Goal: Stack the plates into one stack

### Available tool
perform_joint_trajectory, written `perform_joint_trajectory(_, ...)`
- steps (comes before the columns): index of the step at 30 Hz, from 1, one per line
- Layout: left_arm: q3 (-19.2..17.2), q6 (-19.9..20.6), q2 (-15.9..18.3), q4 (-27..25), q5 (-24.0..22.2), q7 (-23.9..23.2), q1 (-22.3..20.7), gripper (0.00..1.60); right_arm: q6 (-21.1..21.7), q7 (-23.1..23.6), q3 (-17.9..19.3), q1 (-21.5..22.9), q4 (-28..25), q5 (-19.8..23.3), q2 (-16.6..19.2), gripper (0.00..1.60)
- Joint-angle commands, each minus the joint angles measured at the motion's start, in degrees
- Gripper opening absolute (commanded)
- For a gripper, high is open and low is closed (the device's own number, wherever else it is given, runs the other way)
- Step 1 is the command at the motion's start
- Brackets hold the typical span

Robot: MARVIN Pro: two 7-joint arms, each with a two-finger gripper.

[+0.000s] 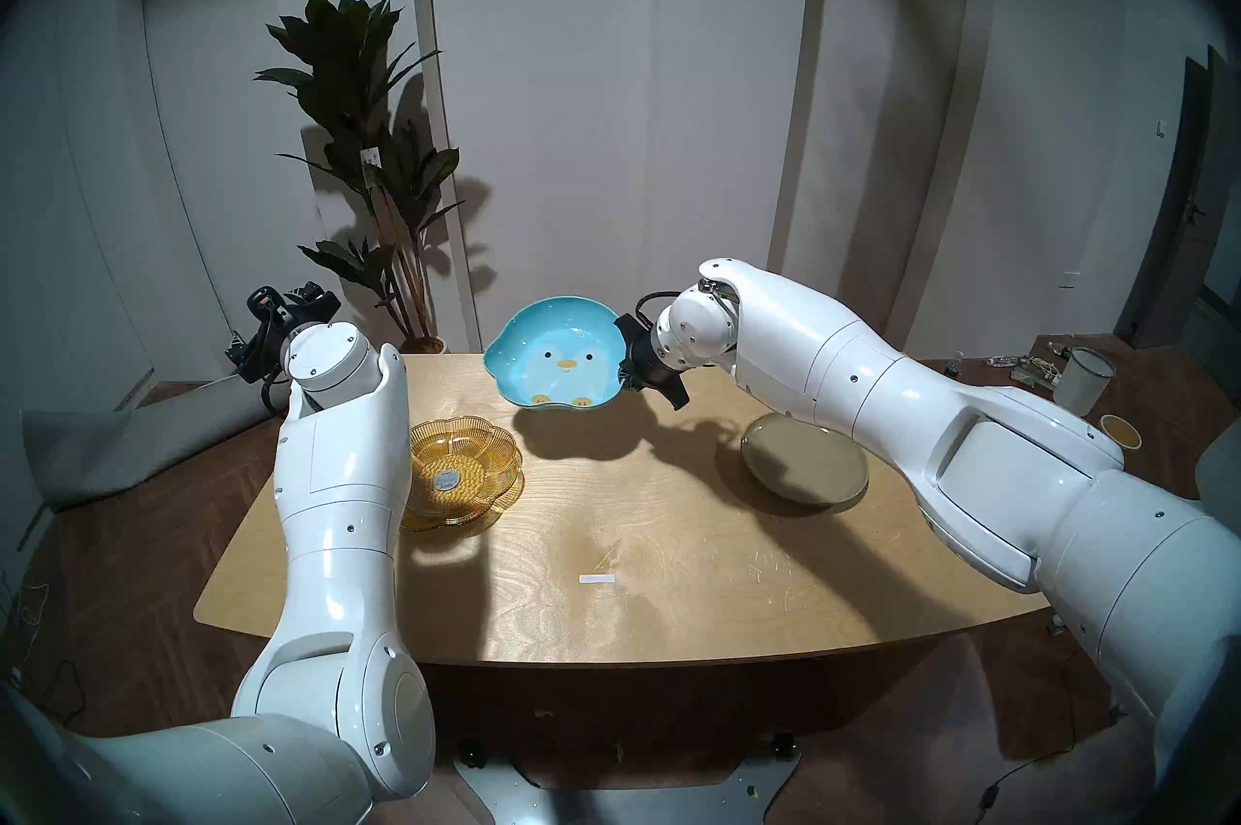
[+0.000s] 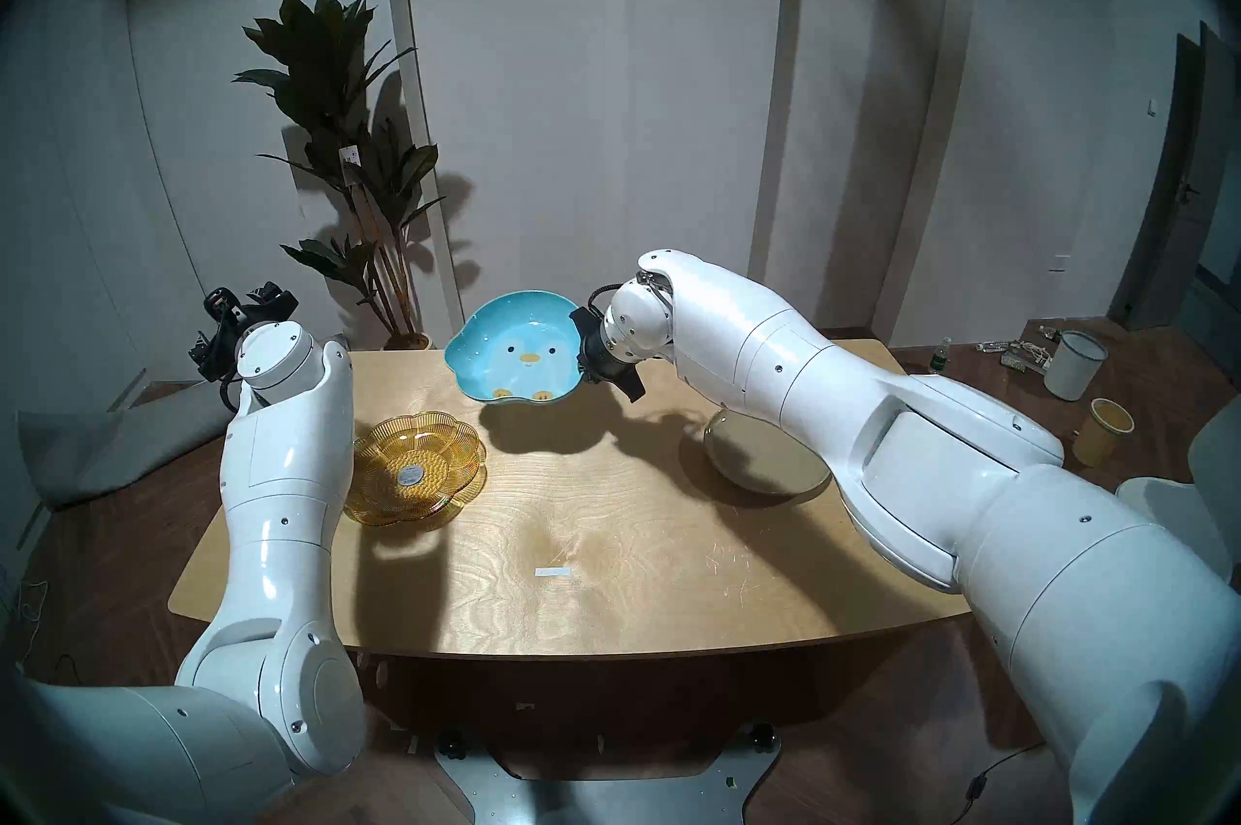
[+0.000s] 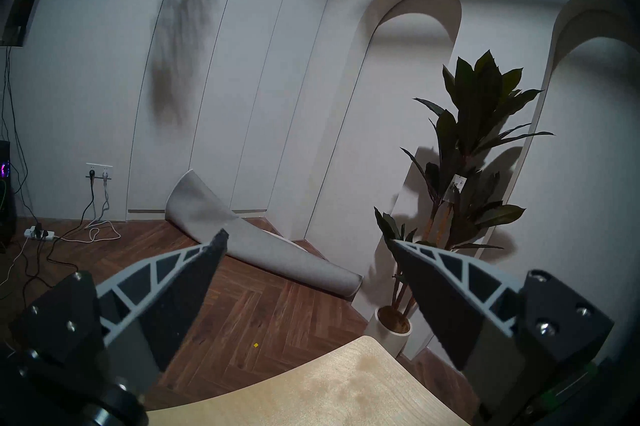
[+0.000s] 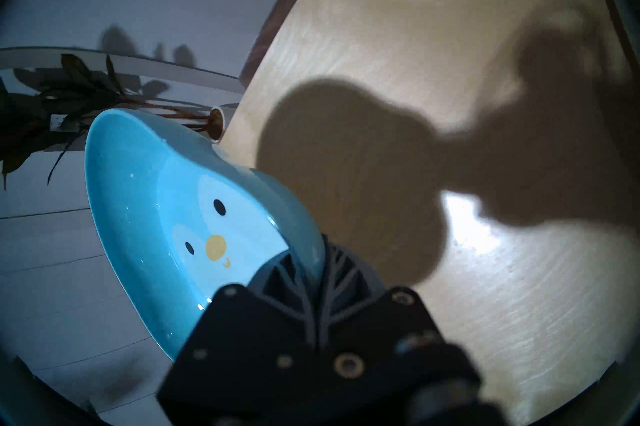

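The right hand (image 1: 630, 363) grips the blue penguin plate (image 1: 552, 359) by its right rim and holds it in the air above the far edge of the worktop (image 1: 604, 541), tilted so its painted face turns toward the near edge. In the right wrist view, the fingers (image 4: 341, 271) are clamped on either side of the plate's rim, and the plate's shadow falls on the bare wood below. The amber glass plate (image 1: 462, 471) rests flat close to the left edge of the worktop, partly hidden behind the left arm. The olive-beige plate (image 1: 802, 461) lies toward the right edge, partly covered by the right arm. The three plates are well apart from one another. The left hand (image 3: 308, 241) is off the far left corner of the worktop, its fingers spread wide with nothing between them, pointing out over the floor toward a rolled grey mat (image 3: 263, 241) and a potted plant (image 3: 464, 172).
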Motion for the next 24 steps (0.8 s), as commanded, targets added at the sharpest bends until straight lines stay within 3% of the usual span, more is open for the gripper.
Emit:
perform_joint_trajectory(1, -0.5, -0.2, 1.7, 1.4, 0.3, 0.3, -3.6, 1.6, -0.4, 3.8, 1.8, 0.8, -6.1, 0.2, -1.2, 0.0)
perform_joint_trajectory(10, -1.3, -0.8, 4.2, 6.8, 0.9, 1.3, -6.9, 1.6, -3.0, 7.5, 2.6, -3.4, -13.9, 0.0, 0.7, 0.0)
perform_joint_trajectory(24, -2.9, -2.5, 11.6, 13.2, 1.2, -2.6, -10.6, 1.6, -5.7, 9.5, 2.7, -7.3, -18.0, -0.2, 3.0, 0.0)
